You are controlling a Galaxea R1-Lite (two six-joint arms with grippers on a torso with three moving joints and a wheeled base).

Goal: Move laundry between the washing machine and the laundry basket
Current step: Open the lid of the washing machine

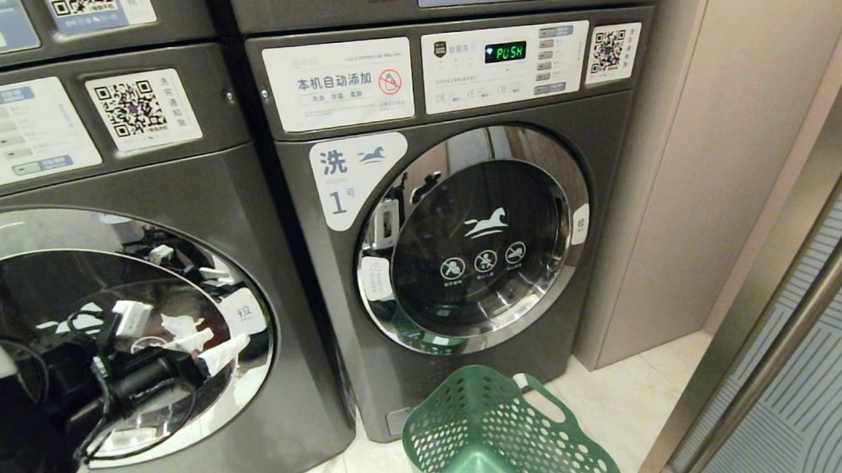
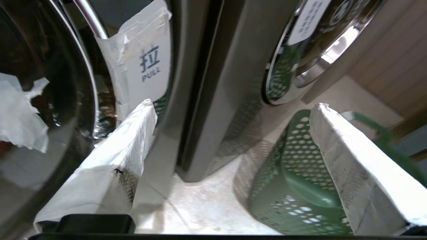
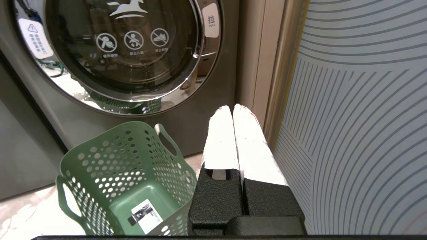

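The washing machine (image 1: 465, 241) marked 1 stands in the middle with its round door closed. On the floor before it sits the green laundry basket (image 1: 503, 436), holding only a label (image 3: 145, 213). No laundry is in view. My left gripper (image 1: 201, 341) is at the lower left, in front of the neighbouring machine's door. In the left wrist view the left gripper (image 2: 233, 108) is open with nothing between its white-wrapped fingers, near that door's PULL tag (image 2: 150, 63). My right gripper (image 3: 232, 108) is shut and empty, parked to the right of the laundry basket (image 3: 126, 180).
A second washing machine (image 1: 104, 322) stands on the left, door closed. More machines are stacked above both. A beige wall panel (image 1: 717, 174) and a striped panel with a metal rail (image 1: 820, 300) close off the right side. The floor is pale tile (image 2: 200, 206).
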